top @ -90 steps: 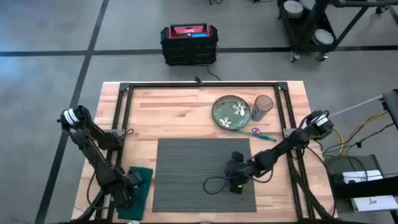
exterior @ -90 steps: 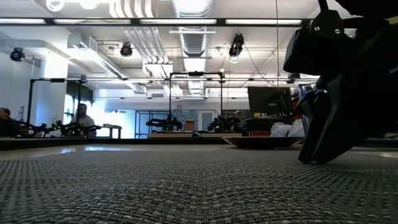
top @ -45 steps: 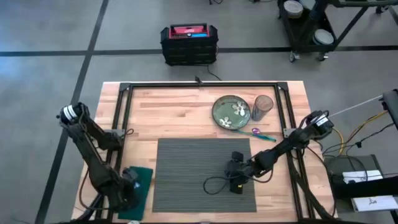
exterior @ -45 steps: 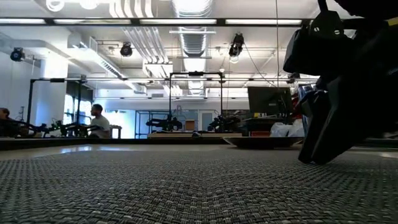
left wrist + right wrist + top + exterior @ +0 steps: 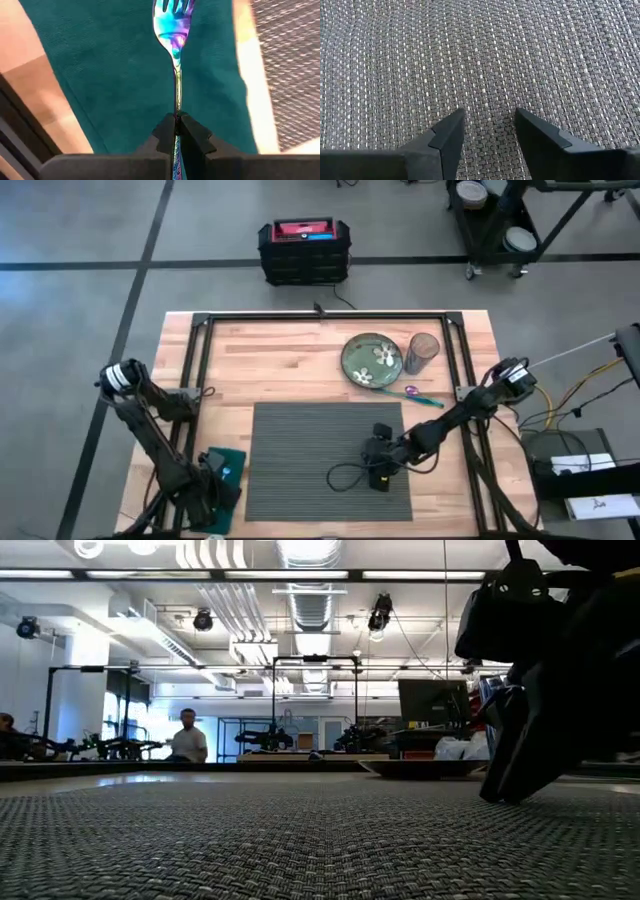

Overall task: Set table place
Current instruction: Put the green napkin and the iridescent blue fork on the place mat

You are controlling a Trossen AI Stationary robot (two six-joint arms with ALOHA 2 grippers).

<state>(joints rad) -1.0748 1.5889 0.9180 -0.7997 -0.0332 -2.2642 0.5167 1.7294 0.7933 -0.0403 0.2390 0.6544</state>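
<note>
The place, a dark grey ribbed placemat point(image 5: 330, 460), lies at the near middle of the table point(image 5: 290, 360). A dark green napkin point(image 5: 230, 463) lies at its left edge. My left gripper point(image 5: 213, 485) is over the napkin, shut on an iridescent fork point(image 5: 175, 35). The fork's tines point(image 5: 172, 7) point away from the fingers above the napkin point(image 5: 115, 75). My right gripper point(image 5: 487, 125) is open and low over the placemat's near right part point(image 5: 485, 55). It appears as a dark shape point(image 5: 520, 765) in the low view. My left gripper pinches the fork's thin handle point(image 5: 176, 111) between its two fingertips, which lie along the handle. The tined end reaches out ahead over the napkin; whether it rests on the cloth I cannot tell. My right gripper's fingertips point(image 5: 500, 795) stand at the placemat's surface; I cannot tell whether they touch it.
A green flowered plate point(image 5: 372, 360) and a glass point(image 5: 423, 350) stand at the far right of the table. A utensil with a purple and teal handle point(image 5: 422, 394) lies just near of them. Bare wood lies far left. A black and red case point(image 5: 303, 248) sits on the floor beyond.
My left arm has sunk and drawn a little toward the table's near edge, keeping its gripper over the napkin. My right arm has kept still. In the room behind, a person has walked toward the right.
</note>
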